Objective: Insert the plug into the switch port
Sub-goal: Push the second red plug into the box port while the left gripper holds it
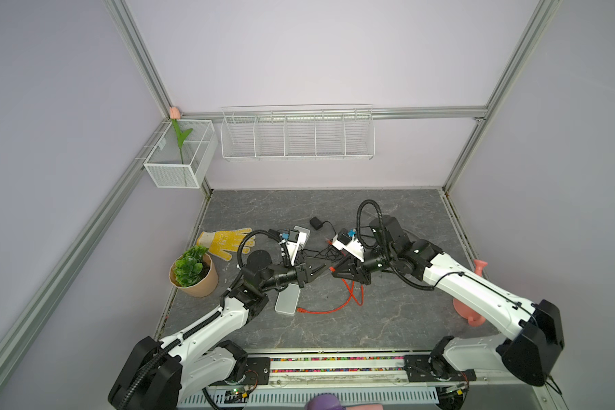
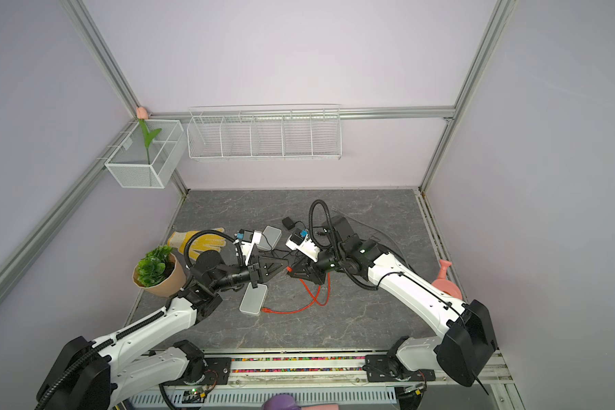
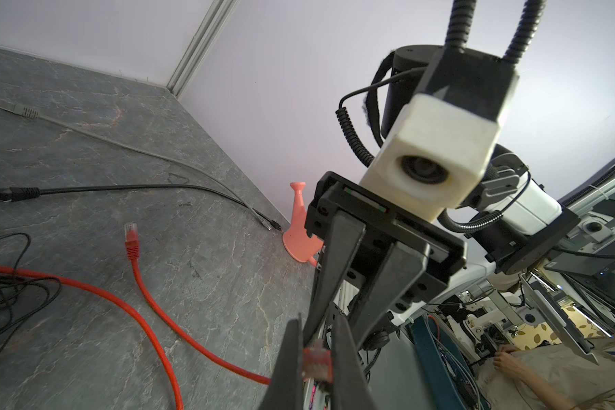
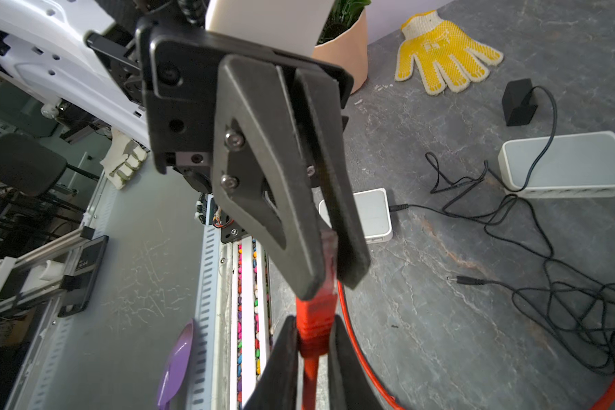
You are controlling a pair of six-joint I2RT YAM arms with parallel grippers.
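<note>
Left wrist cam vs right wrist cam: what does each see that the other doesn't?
Left wrist only: the pink watering can, a loose red plug lying on the table, and a grey cable.
Right wrist only: the yellow glove, the white switch, a small white box and the black adapter.
Both: the held red plug, pinched by the left gripper and the right gripper at once, above the table.
</note>
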